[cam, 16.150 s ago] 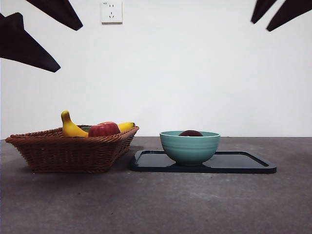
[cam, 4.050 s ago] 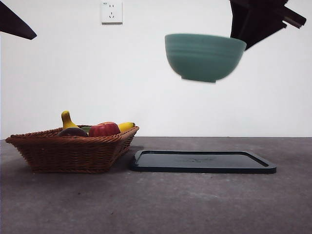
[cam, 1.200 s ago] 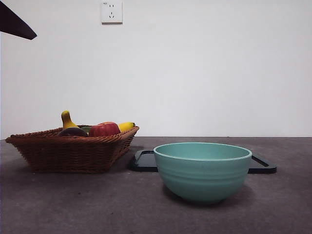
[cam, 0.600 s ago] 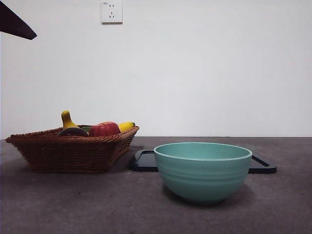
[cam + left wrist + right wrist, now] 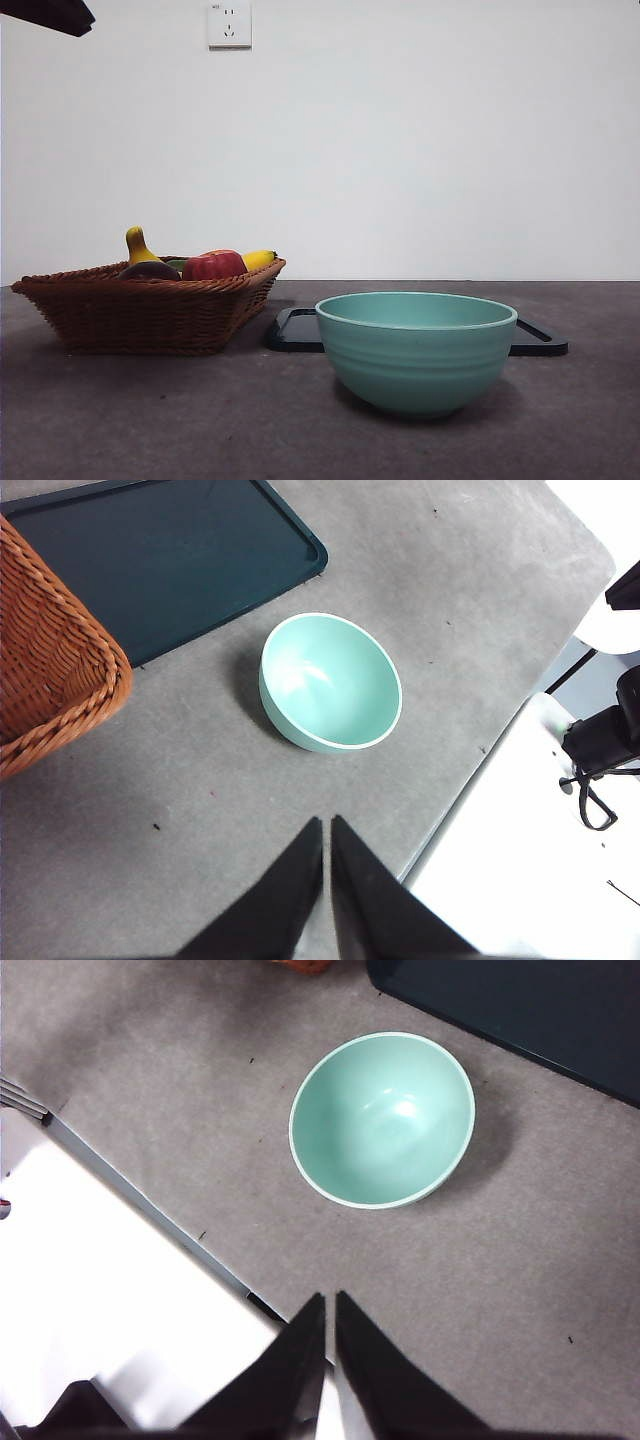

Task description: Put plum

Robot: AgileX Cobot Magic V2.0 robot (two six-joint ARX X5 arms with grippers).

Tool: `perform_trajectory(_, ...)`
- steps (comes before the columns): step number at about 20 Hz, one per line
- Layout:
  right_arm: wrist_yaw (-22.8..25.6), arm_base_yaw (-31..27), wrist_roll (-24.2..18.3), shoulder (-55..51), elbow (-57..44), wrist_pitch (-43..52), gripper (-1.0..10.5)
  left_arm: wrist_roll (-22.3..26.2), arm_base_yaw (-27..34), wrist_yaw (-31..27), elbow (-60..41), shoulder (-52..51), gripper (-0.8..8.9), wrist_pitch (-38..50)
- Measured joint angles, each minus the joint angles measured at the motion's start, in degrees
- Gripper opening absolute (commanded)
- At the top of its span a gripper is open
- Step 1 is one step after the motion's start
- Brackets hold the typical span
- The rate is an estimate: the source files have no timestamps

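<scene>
Lab-type test setup: bare white wall (image 5: 400, 150), wall socket (image 5: 229, 24), grey tabletop (image 5: 200, 420).

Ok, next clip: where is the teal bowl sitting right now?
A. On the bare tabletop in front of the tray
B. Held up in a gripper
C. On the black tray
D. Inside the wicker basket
A: the teal bowl stands empty on the grey table, in front of the black tray, with neither gripper touching it.
</scene>
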Motion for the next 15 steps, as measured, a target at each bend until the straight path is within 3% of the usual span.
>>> perform_trajectory(15,0.0,-0.02,0.0,0.0,0.0,1.51,0.0,0.52,0.48,-1.46,-0.07,-1.77,0.1,1.55)
